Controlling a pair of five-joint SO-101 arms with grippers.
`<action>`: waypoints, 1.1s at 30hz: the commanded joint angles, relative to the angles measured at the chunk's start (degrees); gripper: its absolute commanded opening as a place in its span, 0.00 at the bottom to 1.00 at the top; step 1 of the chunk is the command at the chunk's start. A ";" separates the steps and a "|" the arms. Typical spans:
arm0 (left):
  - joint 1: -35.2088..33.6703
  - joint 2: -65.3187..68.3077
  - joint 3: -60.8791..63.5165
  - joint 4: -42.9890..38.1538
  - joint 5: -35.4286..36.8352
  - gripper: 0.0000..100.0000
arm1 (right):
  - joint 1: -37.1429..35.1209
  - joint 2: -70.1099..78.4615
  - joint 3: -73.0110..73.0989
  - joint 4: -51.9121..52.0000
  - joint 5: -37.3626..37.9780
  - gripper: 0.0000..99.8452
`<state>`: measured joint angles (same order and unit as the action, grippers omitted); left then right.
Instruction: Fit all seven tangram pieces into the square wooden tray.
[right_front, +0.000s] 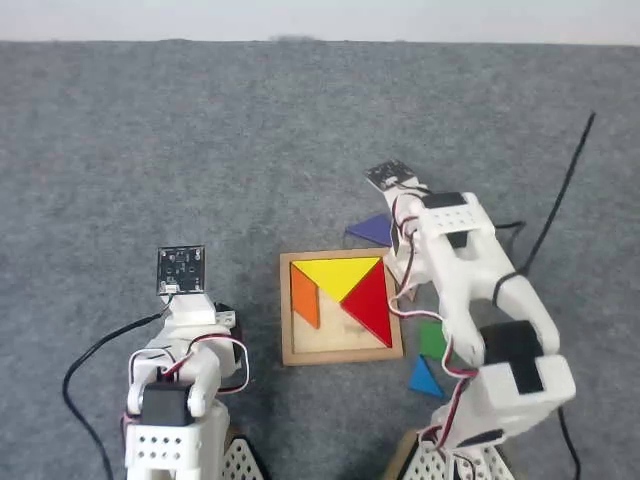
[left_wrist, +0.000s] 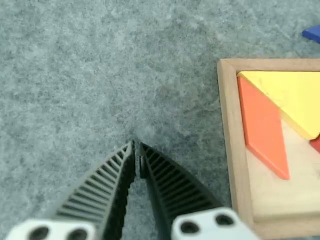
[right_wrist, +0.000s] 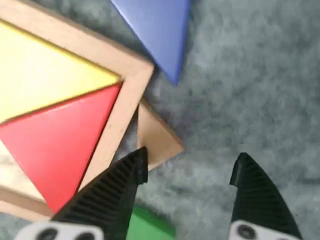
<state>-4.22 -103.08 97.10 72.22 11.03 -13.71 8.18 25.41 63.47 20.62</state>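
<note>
- Where the right gripper (right_wrist: 190, 167) hangs just outside the right edge of the square wooden tray (right_front: 340, 357), its jaws stand wide apart and grip nothing.
- One jaw tip sits over the edge of a tan triangle (right_wrist: 156, 137), at that piece's near corner. The other jaw tip is over bare grey carpet (right_front: 200, 150).
- The tan triangle lies flat on the carpet, outside the tray, with only a corner at the rim.
- A purple triangle (right_wrist: 157, 30) lies on the carpet near the tray's far right corner, beyond the tan piece and apart from both jaws.
- A green piece (right_front: 432, 338) lies on the carpet to the right of the tray, near the right arm's base. In the right wrist view its corner shows beside the root of one jaw.
- A blue triangle (right_front: 424, 378) lies just beside the green piece, on the side nearer the arm bases.
- Three pieces are seated in the tray. A yellow triangle (right_front: 338, 272) runs along the far edge, a red triangle (right_front: 372, 305) along the right edge, and an orange parallelogram (right_front: 305, 295) along the left edge. The near part of the tray floor is bare wood.
- The left gripper (left_wrist: 136, 147) is over the carpet to the left of the tray, well apart from it. Its jaws are drawn together with a thin slit between the tips, and nothing is held.
</note>
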 joint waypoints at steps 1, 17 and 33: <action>-0.35 -1.14 -0.66 0.09 -0.53 0.01 | -0.57 2.59 -4.84 -0.92 1.58 0.28; -0.35 -1.14 -0.66 0.09 -0.53 0.01 | 5.93 6.81 -5.89 1.80 -1.85 0.21; -0.35 -1.14 -0.66 0.09 -0.53 0.01 | 2.51 -5.32 -5.80 3.82 -4.66 0.21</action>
<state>-4.22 -103.08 97.10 72.22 11.03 -8.97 8.44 20.40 67.16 18.15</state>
